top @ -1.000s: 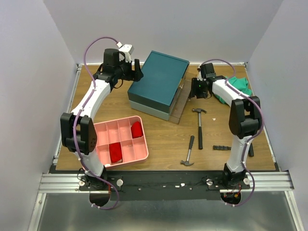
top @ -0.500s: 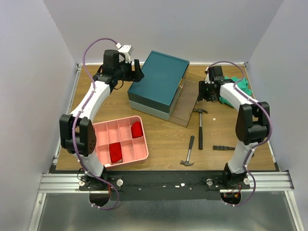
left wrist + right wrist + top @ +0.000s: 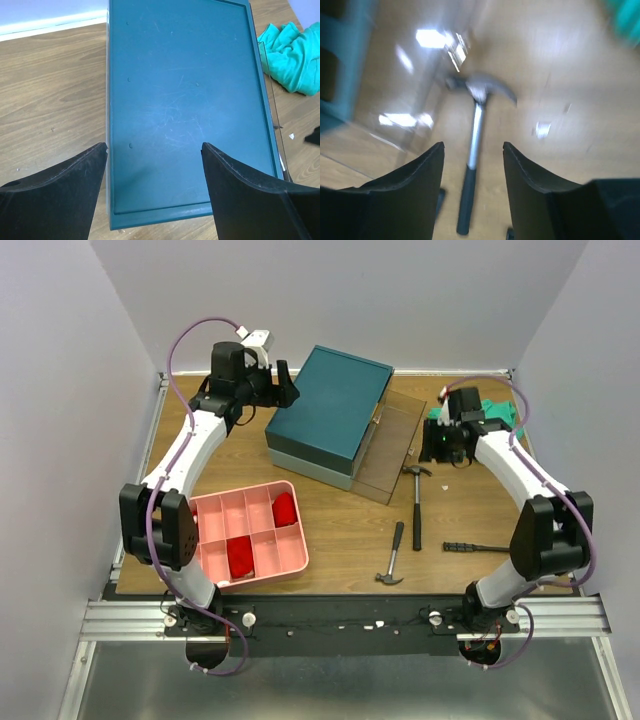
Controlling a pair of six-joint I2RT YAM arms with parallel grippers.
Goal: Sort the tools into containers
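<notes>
The dark teal box (image 3: 330, 410) stands at the back centre, with a clear drawer (image 3: 392, 448) pulled out to its right. My left gripper (image 3: 285, 386) is open at the box's left end; in the left wrist view the gripper (image 3: 154, 150) straddles the box top (image 3: 185, 95). My right gripper (image 3: 437, 448) is open and empty above the head of a black-handled hammer (image 3: 415, 502); in the blurred right wrist view that hammer (image 3: 475, 130) lies between the fingers of the gripper (image 3: 472, 148). A second hammer (image 3: 393, 555) and a black T-shaped tool (image 3: 475, 547) lie nearer the front.
A pink divided tray (image 3: 290, 552) holding red items sits at the front left. A green cloth (image 3: 497, 415) lies at the back right and also shows in the left wrist view (image 3: 295, 55). The clear drawer (image 3: 405, 90) is left of the hammer.
The clear drawer has slid out further to the right. My right gripper has left it and moved right and nearer, over the hammer head. The left arm has barely moved.
</notes>
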